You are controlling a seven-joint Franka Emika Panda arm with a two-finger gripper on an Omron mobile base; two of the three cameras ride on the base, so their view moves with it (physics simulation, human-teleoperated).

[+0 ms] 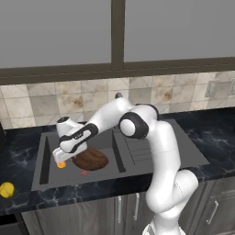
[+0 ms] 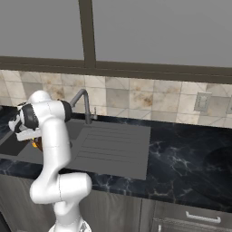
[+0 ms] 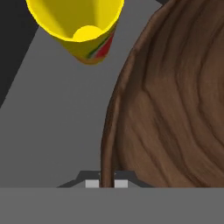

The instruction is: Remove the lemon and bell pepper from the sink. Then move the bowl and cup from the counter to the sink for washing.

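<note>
The dark brown wooden bowl (image 1: 92, 159) (image 3: 175, 100) rests in the basin of the dark grey sink (image 1: 46, 156). My gripper (image 1: 60, 159) (image 3: 106, 183) reaches down into the basin at the bowl's left side and is shut on the bowl's thin rim. Just beyond the rim stands the yellow cup (image 3: 83, 30) (image 1: 61, 165) with its red mark, its open mouth facing the hand camera. The lemon (image 1: 6, 189) lies on the dark counter left of the sink. The bell pepper is out of view.
A small dull reddish spot (image 1: 84, 173) lies at the basin's front, before the bowl. The ribbed drainboard (image 1: 137, 149) (image 2: 108, 145) is right of the basin, and the grey faucet (image 2: 84, 102) rises behind it. A tiled wall and a window stand at the back.
</note>
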